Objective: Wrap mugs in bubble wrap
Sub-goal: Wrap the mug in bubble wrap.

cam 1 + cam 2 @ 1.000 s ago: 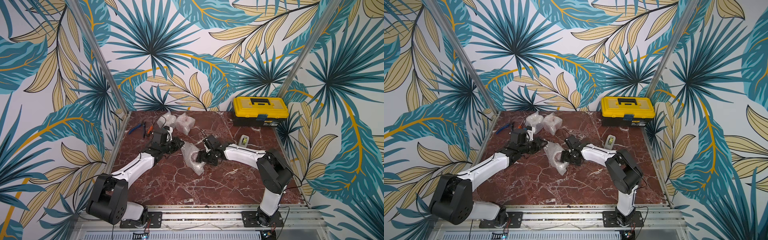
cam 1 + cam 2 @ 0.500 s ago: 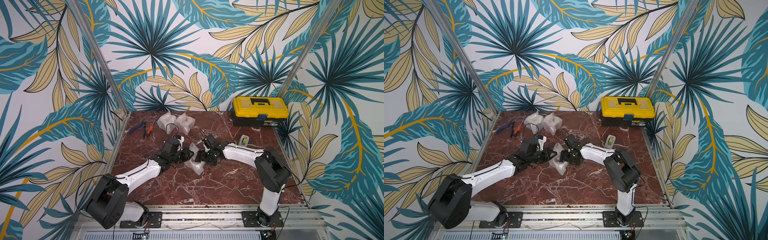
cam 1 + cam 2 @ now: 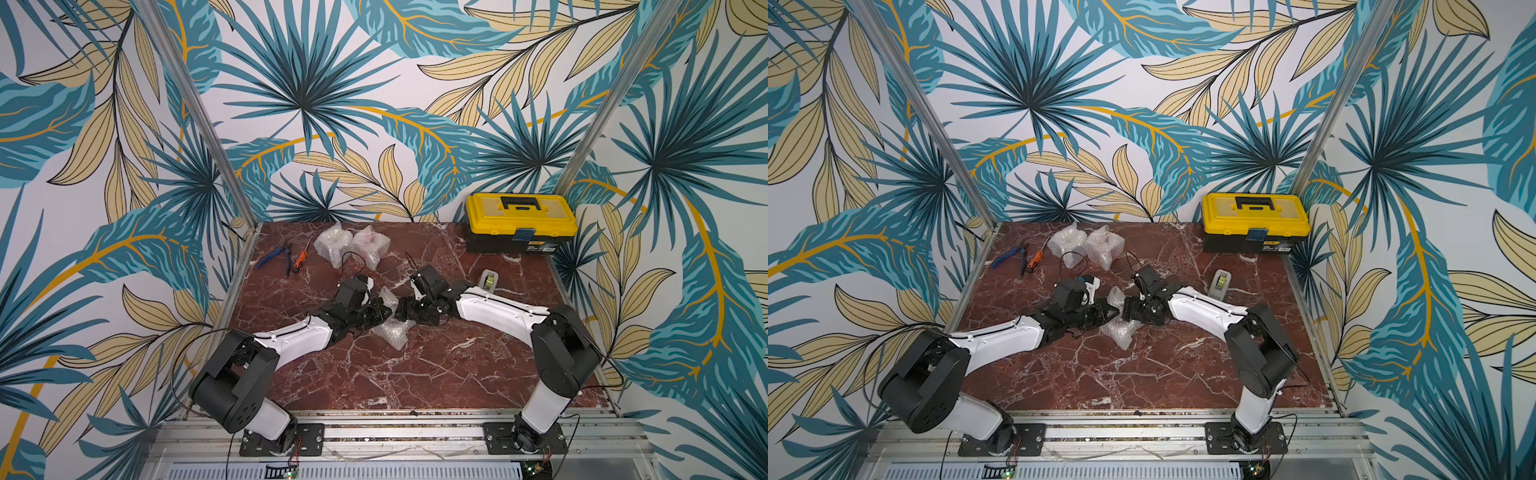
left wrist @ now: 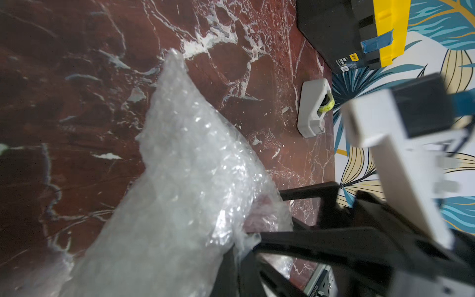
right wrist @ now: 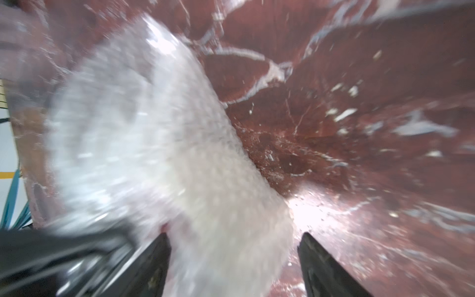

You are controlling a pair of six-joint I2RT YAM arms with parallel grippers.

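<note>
A crinkled sheet of bubble wrap [image 3: 391, 328] [image 3: 1121, 328] lies bundled round a mug at the table's middle, with both grippers meeting over it. Only a pinkish patch of the mug [image 4: 262, 213] shows through the plastic. My left gripper [image 3: 384, 316] [image 3: 1113, 312] [image 4: 239, 248] is shut, pinching a loose edge of the bubble wrap [image 4: 180, 167]. From the opposite side my right gripper [image 3: 404, 313] [image 3: 1128, 311] [image 5: 234, 239] holds the wrapped mug, jaws set wide around the white bundle [image 5: 167, 154]. The right wrist view is blurred.
Two wrapped bundles [image 3: 332, 245] [image 3: 370, 246] sit at the back left. Blue pliers [image 3: 274, 257] and an orange screwdriver [image 3: 300, 257] lie beside them. A yellow toolbox [image 3: 519, 222] stands at the back right, with a grey tape dispenser [image 3: 487, 279] [image 4: 312, 108] in front of it.
My left gripper has moved right and back to the central bundle. The wrap's loose flap has drawn in. My right gripper has risen slightly.
</note>
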